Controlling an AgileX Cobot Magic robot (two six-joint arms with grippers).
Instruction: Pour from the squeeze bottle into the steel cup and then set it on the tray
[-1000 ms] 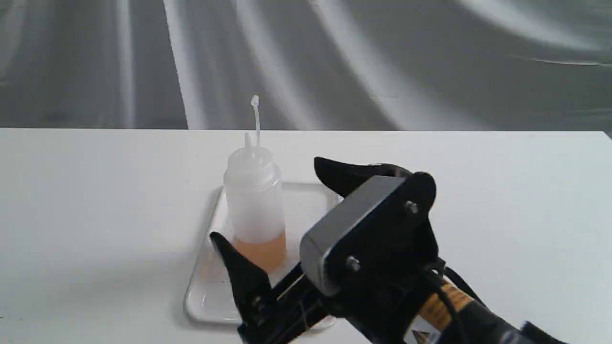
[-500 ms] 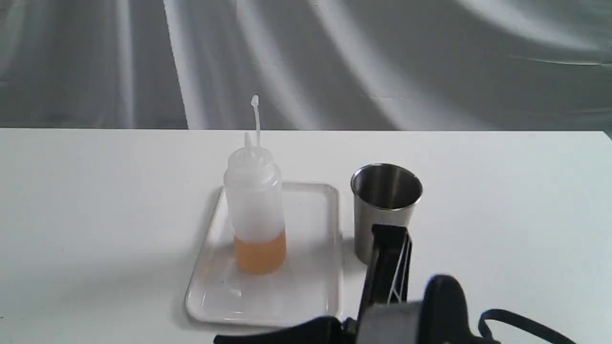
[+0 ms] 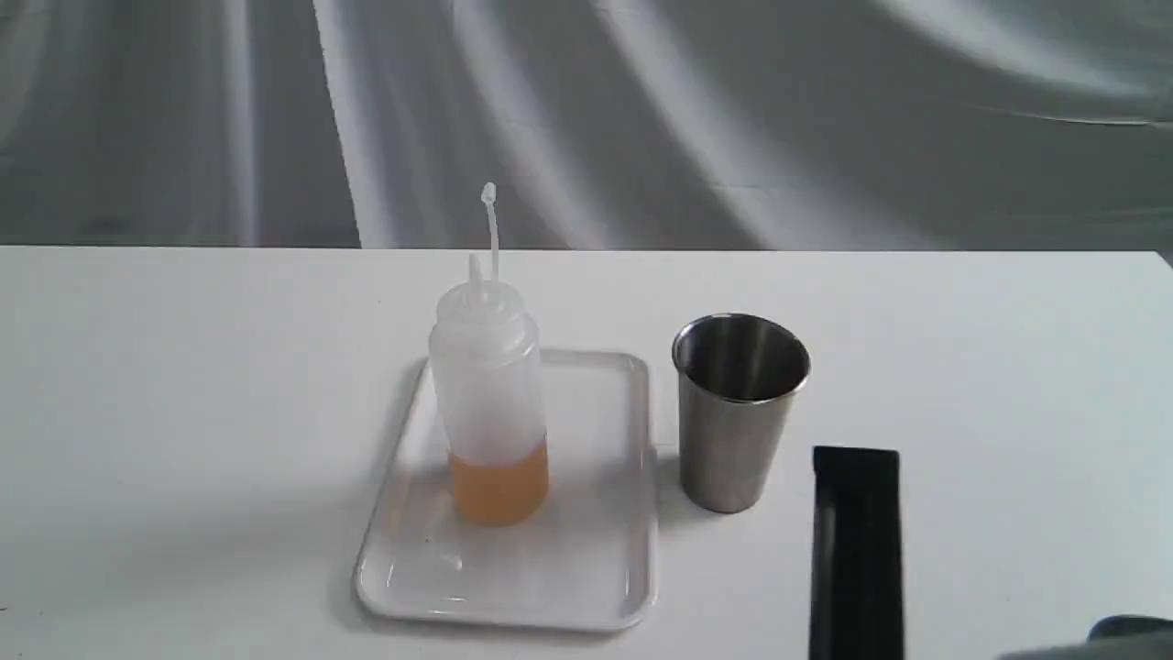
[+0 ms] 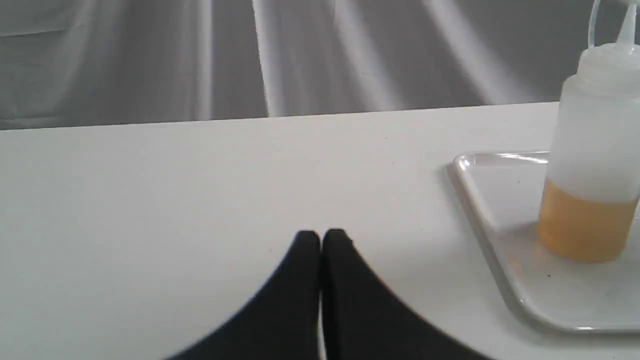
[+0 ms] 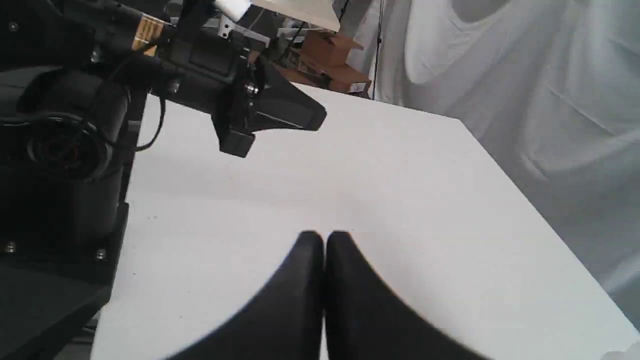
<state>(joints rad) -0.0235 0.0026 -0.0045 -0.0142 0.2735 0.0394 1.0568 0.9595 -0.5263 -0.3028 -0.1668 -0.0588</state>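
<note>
The bottle point(image 3: 488, 394) stands on the tray point(image 3: 596, 573), the cup point(image 3: 733, 431) just beside on the desk point(image 3: 183, 412), left gripper point(image 4: 320, 236) and right gripper point(image 5: 324, 237) clenched empty.

Squeeze bottle point(image 4: 595, 125), tray point(image 4: 500, 200): you lose both past the left wrist view's edge. Steel cup point(image 3: 738, 431): contents hidden from you.
</note>
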